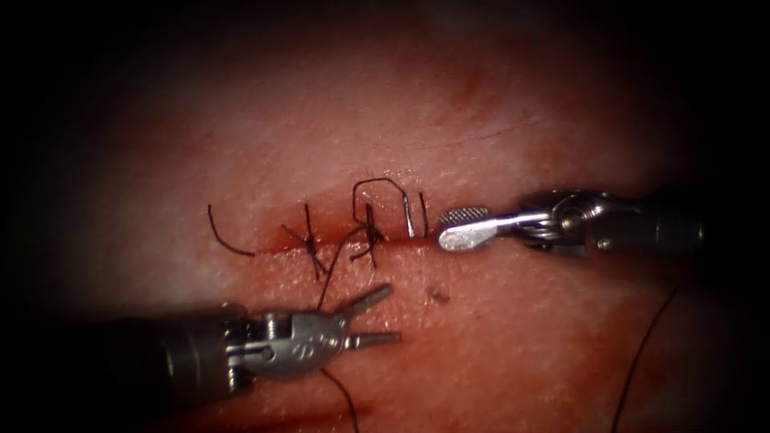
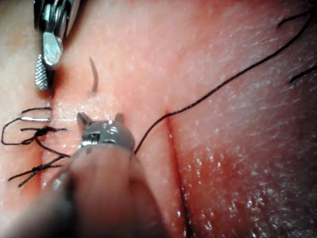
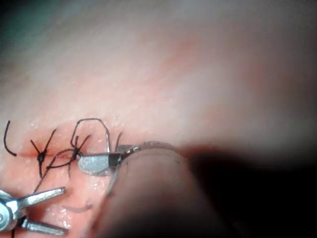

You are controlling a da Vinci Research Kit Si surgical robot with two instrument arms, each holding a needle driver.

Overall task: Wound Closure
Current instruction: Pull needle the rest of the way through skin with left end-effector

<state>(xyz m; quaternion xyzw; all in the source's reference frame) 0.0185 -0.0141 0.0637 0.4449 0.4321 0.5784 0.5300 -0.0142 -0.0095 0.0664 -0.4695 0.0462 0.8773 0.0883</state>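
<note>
Left tool (image 1: 393, 314) sits below the cut (image 1: 281, 250), jaws spread wide and gripping nothing, with the thread (image 1: 331, 273) running past its wrist up to the knotted stitches (image 1: 370, 235) on the cut. Right tool (image 1: 449, 226) is at the cut's right end, jaws parted, also empty. The needle (image 1: 409, 218) stands unheld just left of its tips, its tail entering at the cut and its pointed end out of the skin below. Left wrist view adds the thread's long run away from the cut.

we see pink, glistening tissue (image 1: 521, 104) darkening to red along the cut (image 1: 337, 248), black thread (image 1: 377, 186) knotted across it, and silver-grey steel on both tools, the right end effector (image 1: 457, 226) showing a cross-hatched inner face.
</note>
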